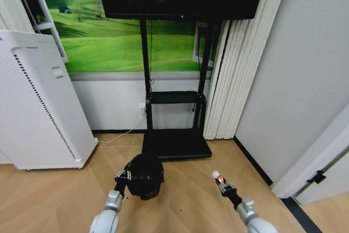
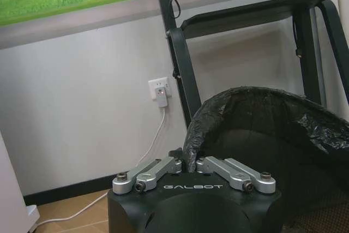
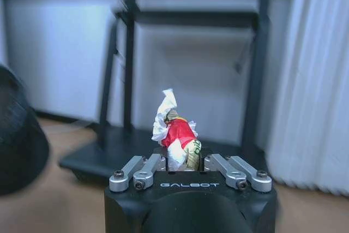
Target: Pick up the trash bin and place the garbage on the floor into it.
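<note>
The trash bin (image 1: 145,175) is a small black round bin lined with a black bag, held up just above the wooden floor in front of me. My left gripper (image 1: 126,176) is shut on its left rim; in the left wrist view the bin's crinkled bag rim (image 2: 256,110) rises right from the left gripper (image 2: 192,162). To the right, my right gripper (image 1: 218,178) is shut on a piece of garbage (image 3: 175,135), a crumpled red-and-white wrapper that sticks up between the jaws of the right gripper (image 3: 182,159). The wrapper (image 1: 216,175) hangs well to the right of the bin, apart from it.
A black TV stand (image 1: 175,143) with a flat base stands right behind the bin. A tall white perforated appliance (image 1: 38,107) stands at the left. Pleated curtains (image 1: 232,80) and a grey wall close the right side. A white cable (image 2: 155,135) hangs from a wall socket.
</note>
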Available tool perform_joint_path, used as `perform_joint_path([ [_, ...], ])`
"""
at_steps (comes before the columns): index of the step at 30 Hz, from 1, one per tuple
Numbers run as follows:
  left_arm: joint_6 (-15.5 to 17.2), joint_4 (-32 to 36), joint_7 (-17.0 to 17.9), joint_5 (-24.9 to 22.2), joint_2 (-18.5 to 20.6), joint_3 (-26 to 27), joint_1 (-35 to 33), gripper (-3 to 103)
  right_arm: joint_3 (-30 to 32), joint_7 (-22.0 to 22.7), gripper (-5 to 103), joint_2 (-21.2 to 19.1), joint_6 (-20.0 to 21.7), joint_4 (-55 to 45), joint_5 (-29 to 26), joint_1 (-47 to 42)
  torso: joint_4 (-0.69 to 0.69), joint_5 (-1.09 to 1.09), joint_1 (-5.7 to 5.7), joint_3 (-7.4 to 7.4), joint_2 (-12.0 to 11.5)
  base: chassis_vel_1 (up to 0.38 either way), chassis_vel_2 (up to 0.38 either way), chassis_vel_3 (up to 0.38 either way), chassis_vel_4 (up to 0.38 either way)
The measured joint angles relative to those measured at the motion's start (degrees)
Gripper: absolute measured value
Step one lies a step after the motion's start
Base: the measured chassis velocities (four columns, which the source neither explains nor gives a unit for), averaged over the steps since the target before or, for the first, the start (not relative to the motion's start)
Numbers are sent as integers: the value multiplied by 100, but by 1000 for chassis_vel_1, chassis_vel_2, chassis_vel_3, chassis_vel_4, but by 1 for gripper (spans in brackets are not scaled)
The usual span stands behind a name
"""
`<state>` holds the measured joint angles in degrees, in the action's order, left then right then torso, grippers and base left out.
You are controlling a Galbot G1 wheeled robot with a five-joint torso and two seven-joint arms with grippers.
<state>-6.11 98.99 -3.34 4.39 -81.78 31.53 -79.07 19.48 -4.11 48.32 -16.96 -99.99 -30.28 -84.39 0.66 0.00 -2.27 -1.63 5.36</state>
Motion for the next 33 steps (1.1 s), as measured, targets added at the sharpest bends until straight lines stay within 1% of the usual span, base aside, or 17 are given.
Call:
perform_joint_path([
  [1, 1, 7, 0, 18, 13, -15, 6, 6, 97, -238, 26, -8, -116, -344, -1, -132, 0, -2, 0, 0, 0, 0, 0, 0, 0],
  [2, 3, 20, 0, 28, 14, -19, 11, 6, 106, -416, 26, -14, -195, -598, -9, -209, 1, 0, 0, 0, 0, 0, 0, 0, 0],
  [3, 3, 20, 0, 28, 14, -19, 11, 6, 106, -416, 26, -14, -195, -598, -9, -209, 1, 0, 0, 0, 0, 0, 0, 0, 0],
  [5, 12, 47, 10, 33, -6, -55, 24, 6, 14, -683, 26, -17, -318, -1016, 17, -270, -1, -1, 0, 0, 0, 0, 0, 0, 0],
  [6, 12, 47, 10, 33, -6, -55, 24, 6, 14, -683, 26, -17, -318, -1016, 17, -270, -1, -1, 0, 0, 0, 0, 0, 0, 0],
  [8, 33, 71, 20, 30, -35, -162, 49, 6, -218, -822, 26, 9, -399, -1207, 135, -176, 0, 0, 0, 0, 0, 0, 0, 0, 0],
  [10, 49, 80, 28, 17, -61, -255, 66, 6, -451, -904, 26, 46, -444, -1190, 235, 5, 0, 0, 0, 0, 0, 0, 0, 0, 0],
  [11, 49, 80, 28, 17, -61, -255, 66, 6, -451, -904, 26, 46, -444, -1190, 235, 5, 0, 0, 0, 0, 0, 0, 0, 0, 0],
  [12, 51, 72, 40, 8, -82, -329, 88, 6, -596, -955, 26, 76, -477, -1080, 288, 145, -2, 0, 0, 0, 0, 0, 0, 0, 0],
  [13, 51, 72, 40, 8, -82, -329, 88, 6, -596, -955, 26, 76, -477, -1080, 288, 145, -2, 0, 0, 0, 0, 0, 0, 0, 0],
  [16, 50, -62, 55, 49, -168, -549, 183, 6, -979, -1006, 26, 171, -562, -687, 396, 517, -1, 1, 0, 0, -1, 0, 0, 0, 0],
  [17, 50, -62, 55, 49, -168, -549, 183, 6, -979, -1006, 26, 171, -562, -687, 396, 517, -1, 1, 0, 0, -1, 0, 0, 0, 0],
  [19, 50, -193, 69, 132, -247, -727, 285, 6, -1191, -1006, 26, 260, -579, -385, 424, 740, 2, 1, 0, 0, -1, 0, 0, 0, 0],
  [23, 50, -317, 84, 208, -321, -844, 363, 6, -1358, -1005, 26, 350, -607, -123, 484, 993, 0, 0, 0, 0, -2, 0, 0, 0, 0],
  [29, 48, -654, 131, 413, -540, -1088, 617, 6, -1923, -979, 26, 591, -628, 382, 480, 1718, -2, 0, 0, 0, -2, 0, 0, 0, 0],
  [30, 48, -654, 131, 413, -540, -1088, 617, 6, -1923, -979, 26, 591, -628, 382, 480, 1718, -2, 0, 0, 0, -2, 0, 0, 0, 0],
  [33, 14, -833, 137, 528, -668, -1162, 726, 6, -2221, -964, 26, 775, -634, 602, 478, 1989, -1, 0, 0, -1, -2, 0, 0, 0, 0],
])
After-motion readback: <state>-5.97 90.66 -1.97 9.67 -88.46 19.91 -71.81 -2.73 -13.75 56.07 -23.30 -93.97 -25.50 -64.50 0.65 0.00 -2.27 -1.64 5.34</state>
